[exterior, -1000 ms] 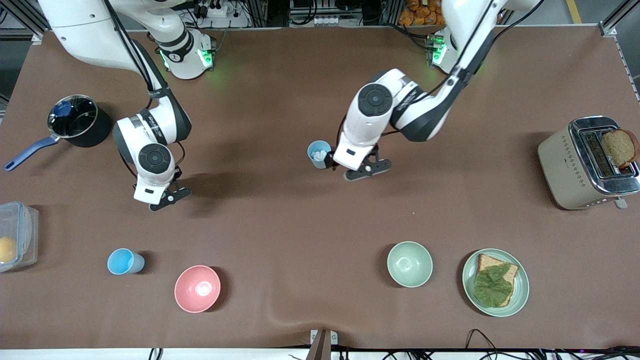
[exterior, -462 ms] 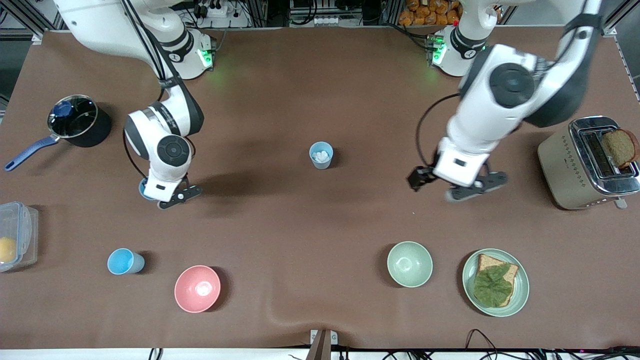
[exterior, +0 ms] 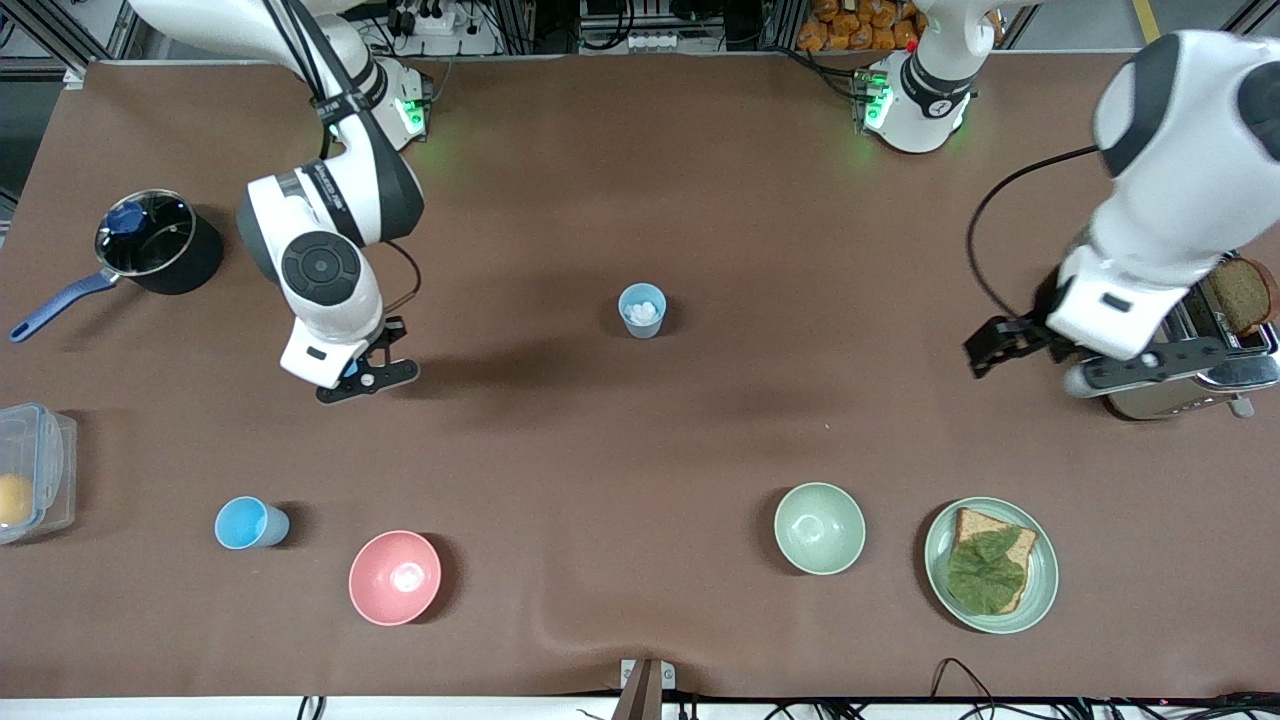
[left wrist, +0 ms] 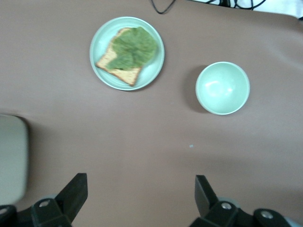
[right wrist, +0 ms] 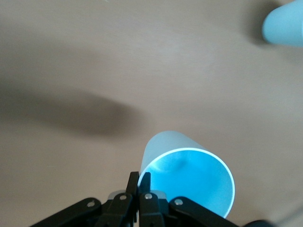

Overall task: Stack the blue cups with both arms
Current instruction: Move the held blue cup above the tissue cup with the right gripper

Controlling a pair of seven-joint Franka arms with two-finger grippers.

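the right pincer (exterior: 352, 378) hangs in the left-centre of the front frame, above bare brown surface (exterior: 560, 450). in the right wrist view its fingers (right wrist: 138, 185) are pinched together on the rim of a blue cup (right wrist: 188, 176), which is held tilted, its bright blue inside facing the camera. in the front frame only a sliver of that cup (exterior: 350, 371) shows under the wrist.

a second blue cup (exterior: 641, 310) stands upright in the middle of the front frame with something white inside it. a third blue cup (exterior: 250, 523) sits in the lower left, beside a pink bowl (exterior: 395, 577) that lies lower in the frame; a pale blue blur in the upper right corner of the right wrist view is another cup (right wrist: 284, 27), though which one i cannot tell.

the left pincer (exterior: 1040, 355) is at the right edge of the front frame, just beside a toaster (exterior: 1120, 330) with a brown slice of bread (exterior: 1240, 295) in its slot. its fingers (left wrist: 71, 196) stand wide apart with nothing between them. the left wrist view looks down on a pale green bowl (left wrist: 222, 88) and a green plate (left wrist: 99, 38) carrying toast under a lettuce leaf (left wrist: 133, 45).

a black saucepan (exterior: 160, 243) is in the upper left and a clear container (exterior: 40, 470) at the left edge.
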